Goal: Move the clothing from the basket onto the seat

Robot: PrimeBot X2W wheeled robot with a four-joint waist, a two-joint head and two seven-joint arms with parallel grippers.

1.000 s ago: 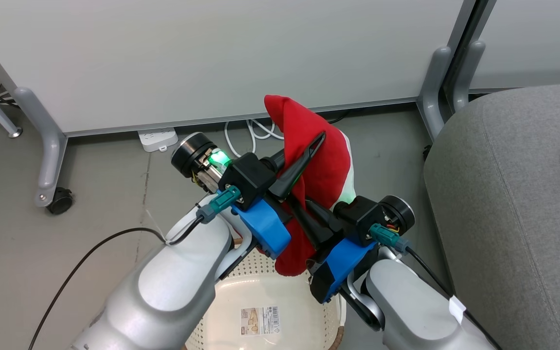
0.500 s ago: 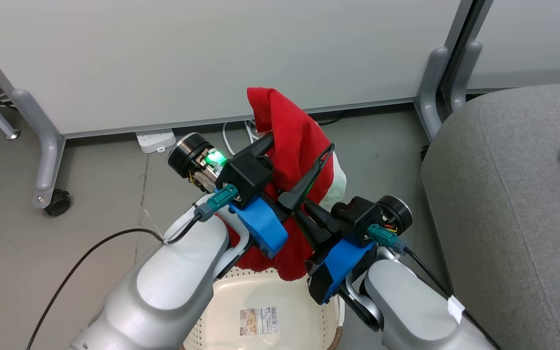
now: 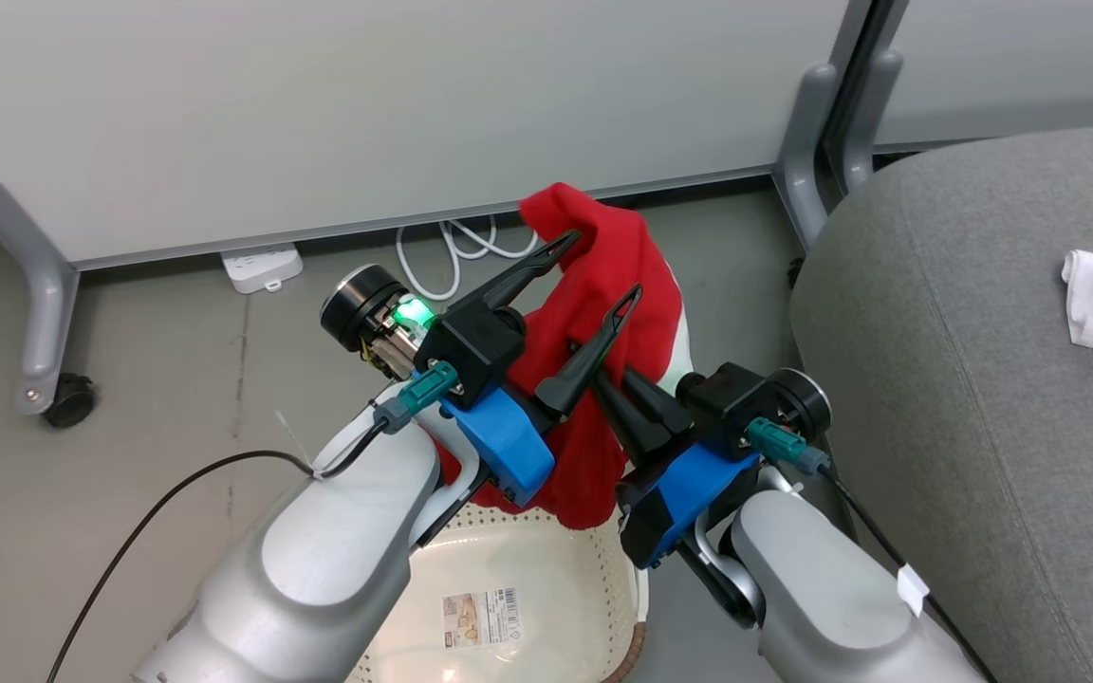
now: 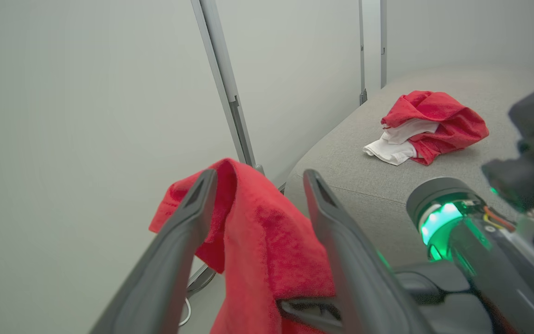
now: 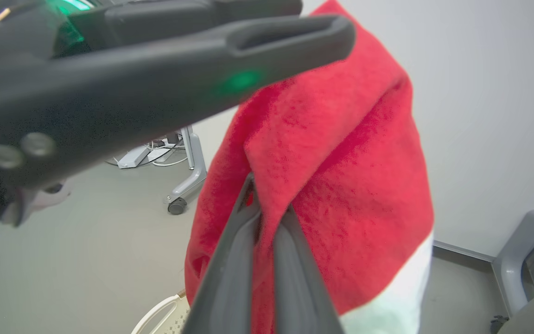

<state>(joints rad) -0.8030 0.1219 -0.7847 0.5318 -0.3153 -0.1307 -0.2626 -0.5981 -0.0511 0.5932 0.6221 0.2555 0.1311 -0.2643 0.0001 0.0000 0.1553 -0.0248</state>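
Hanging above the basket (image 3: pixel 565 550), the red garment (image 3: pixel 651 285) is pinched by the right gripper (image 5: pixel 269 195), whose two dark fingers are pressed together on a fold of the fabric; its white trim droops on the right side. The left gripper (image 4: pixel 260 176) stands spread wide with no hold on anything, one finger on each side of the cloth's raised peak, so the red fabric passes between them. Both arms meet just over the basket, which sits near, its white smooth bottom carrying a paper label (image 3: pixel 478 618). To the right lies the grey seat (image 3: pixel 964 332), and on its far right part rests a second red-and-white garment (image 4: pixel 434 120), crumpled and well apart from the held one. A white power strip (image 3: pixel 262 267) lies on the floor by the far wall.
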